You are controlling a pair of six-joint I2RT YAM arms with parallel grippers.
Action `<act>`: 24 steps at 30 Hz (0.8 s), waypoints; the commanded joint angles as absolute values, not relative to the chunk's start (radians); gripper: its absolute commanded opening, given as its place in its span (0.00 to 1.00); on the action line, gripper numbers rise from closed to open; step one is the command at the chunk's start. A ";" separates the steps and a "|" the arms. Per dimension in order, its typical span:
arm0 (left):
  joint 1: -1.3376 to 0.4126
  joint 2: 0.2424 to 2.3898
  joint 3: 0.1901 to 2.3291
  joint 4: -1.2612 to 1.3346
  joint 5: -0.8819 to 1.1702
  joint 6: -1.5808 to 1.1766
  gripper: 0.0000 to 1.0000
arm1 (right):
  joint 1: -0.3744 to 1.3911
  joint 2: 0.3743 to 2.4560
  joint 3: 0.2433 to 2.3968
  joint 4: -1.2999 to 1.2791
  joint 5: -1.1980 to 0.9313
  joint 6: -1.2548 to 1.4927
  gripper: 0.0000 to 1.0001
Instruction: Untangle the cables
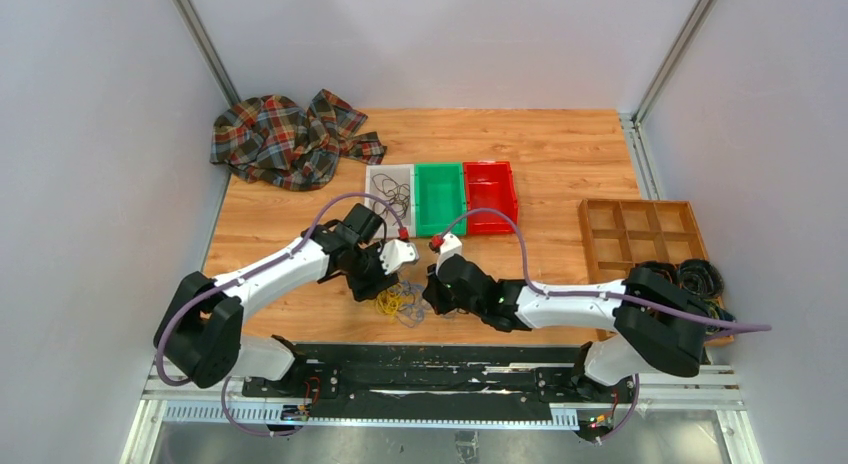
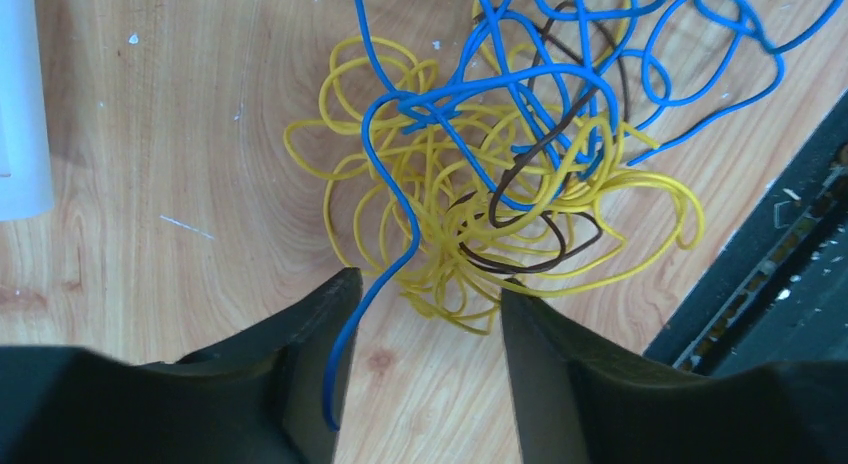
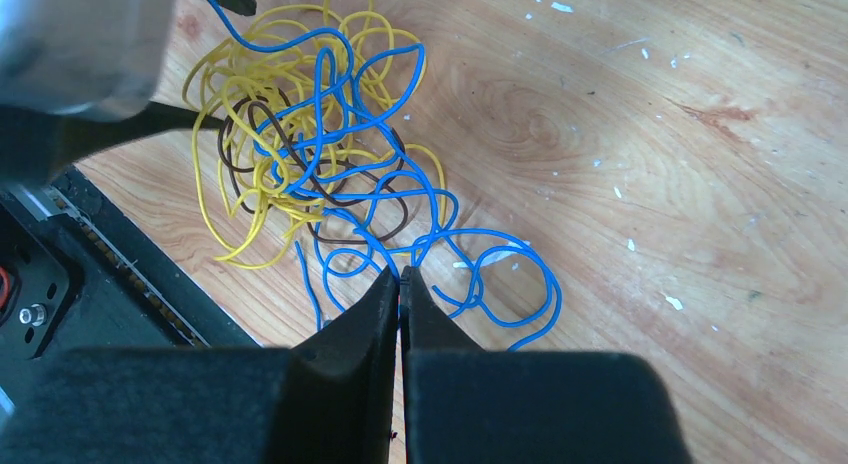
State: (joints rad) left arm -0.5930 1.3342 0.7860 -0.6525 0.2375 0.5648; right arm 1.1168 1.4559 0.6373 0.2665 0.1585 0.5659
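Observation:
The cables [image 1: 400, 303] lie in one tangle of yellow, blue and dark brown wires on the wooden table between my two grippers. In the left wrist view the yellow cables [image 2: 450, 199] form the core, with blue cables [image 2: 560, 79] looped over them. My left gripper [image 2: 425, 289] is open just short of the tangle, and a blue wire end [image 2: 345, 344] runs along the inside of its left finger. My right gripper [image 3: 400, 272] is shut at the tangle's edge, with a blue cable [image 3: 440, 239] pinched at its tips. In the top view, the left gripper [image 1: 385, 284] and the right gripper [image 1: 432, 289] flank the pile.
White [image 1: 372, 174], green [image 1: 440, 167] and red [image 1: 490, 166] bins stand in a row behind the grippers. A wooden compartment tray [image 1: 640, 234] with black wire coils [image 1: 700, 276] is at the right. A plaid cloth [image 1: 290, 139] lies at the back left. The black base rail [image 1: 430, 369] borders the near edge.

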 commanded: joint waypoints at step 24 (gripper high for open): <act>-0.446 1.108 1.283 -0.959 0.180 0.769 0.01 | 1.013 1.204 0.561 0.061 0.363 0.614 0.01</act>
